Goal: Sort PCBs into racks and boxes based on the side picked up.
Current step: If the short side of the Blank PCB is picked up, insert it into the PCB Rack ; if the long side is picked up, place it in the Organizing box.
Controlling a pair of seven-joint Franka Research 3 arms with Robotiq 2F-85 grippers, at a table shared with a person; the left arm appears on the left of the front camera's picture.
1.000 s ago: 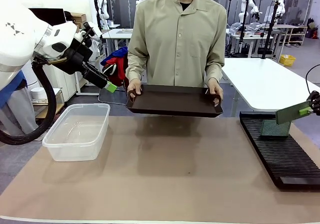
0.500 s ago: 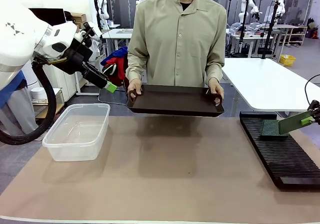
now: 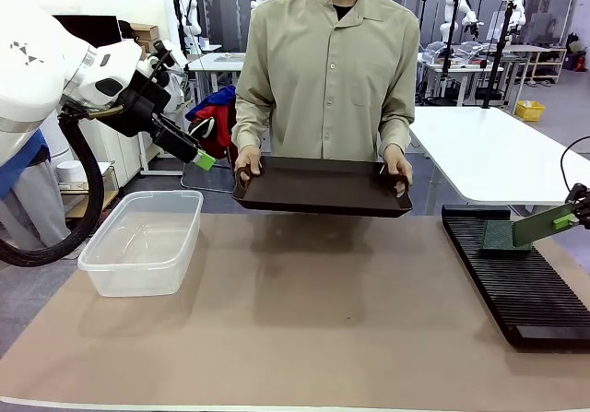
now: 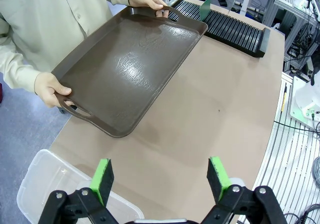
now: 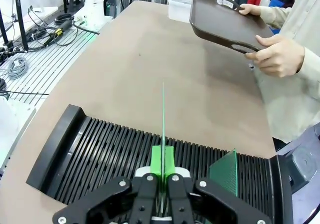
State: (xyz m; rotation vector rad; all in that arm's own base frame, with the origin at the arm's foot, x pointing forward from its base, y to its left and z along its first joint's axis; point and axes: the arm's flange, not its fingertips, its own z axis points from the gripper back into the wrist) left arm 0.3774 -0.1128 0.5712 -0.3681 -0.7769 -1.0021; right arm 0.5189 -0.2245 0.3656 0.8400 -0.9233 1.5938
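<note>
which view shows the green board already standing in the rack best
Right wrist view: the thin green circuit board stands upright in the long black slotted rack, its face visible. Front view shows it smaller; left wrist view, a distant sliver.

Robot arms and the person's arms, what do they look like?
The left arm is fat, white and rounded, with a thick black hose looping beneath. Each gripper, left and right, is black with bright green finger pads. The person wears long beige sleeves with buttoned cuffs.

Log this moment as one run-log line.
right gripper: shut on PCB, edge-on over rack | second PCB: standing in rack | left gripper: open above clear box | person: holds brown tray
</note>
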